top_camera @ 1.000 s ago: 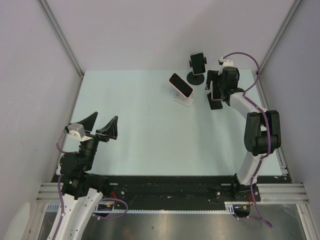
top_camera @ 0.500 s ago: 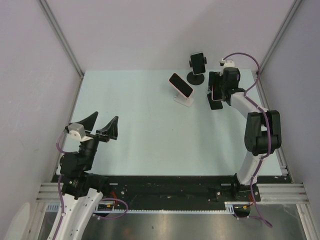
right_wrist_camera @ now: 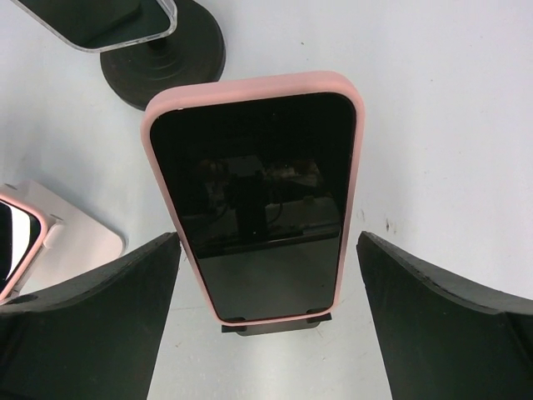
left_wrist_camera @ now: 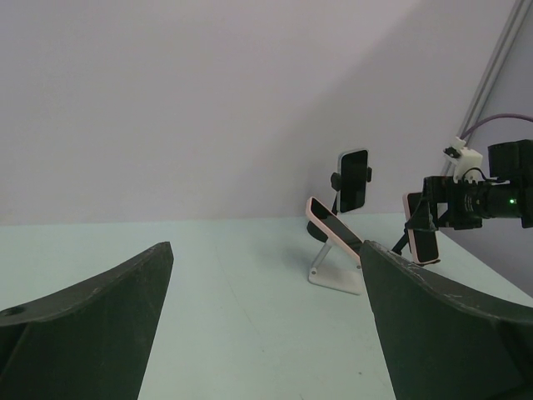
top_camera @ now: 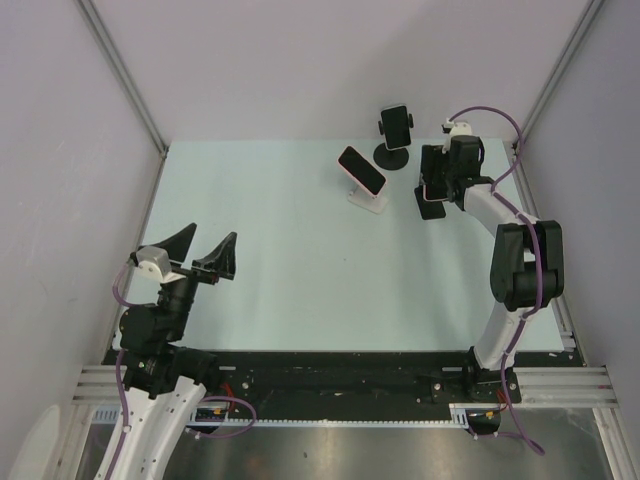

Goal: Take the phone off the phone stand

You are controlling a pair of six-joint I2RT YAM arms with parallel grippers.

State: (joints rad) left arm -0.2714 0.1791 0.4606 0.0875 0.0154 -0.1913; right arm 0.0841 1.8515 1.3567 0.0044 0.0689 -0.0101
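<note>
Position check, top and wrist views. Right arm is stretched to the far right part of the tabletop (top_camera: 280,250), and the right hand (right_wrist_camera: 263,246) hangs over the target phone (right_wrist_camera: 258,196). The phone has a pink case and a dark screen. It sits tilted back on its phone stand (right_wrist_camera: 275,327), of which I see only a black foot below the phone's lower edge.

Right hand is spread. Its two fingers (right_wrist_camera: 92,308) flank the phone, one on each long side, with the tips just beside the pink case. I cannot tell from the wrist view whether either tip touches the case. Nothing is pinched.

Left arm is folded back at the near left of the tabletop, well apart from all three phones. Left hand (top_camera: 211,233) is spread wide and carries nothing. Its camera looks across the tabletop toward the stands.

Other items:
- A second phone (top_camera: 362,170), also in a pink case, leans on a white stand (top_camera: 368,197) to the left of the target.
- A third phone (top_camera: 396,125) stands upright in a clamp on a round black base (top_camera: 391,157), behind and between the other two.

A purple cable (top_camera: 490,112) loops from the right wrist back along the arm.
</note>
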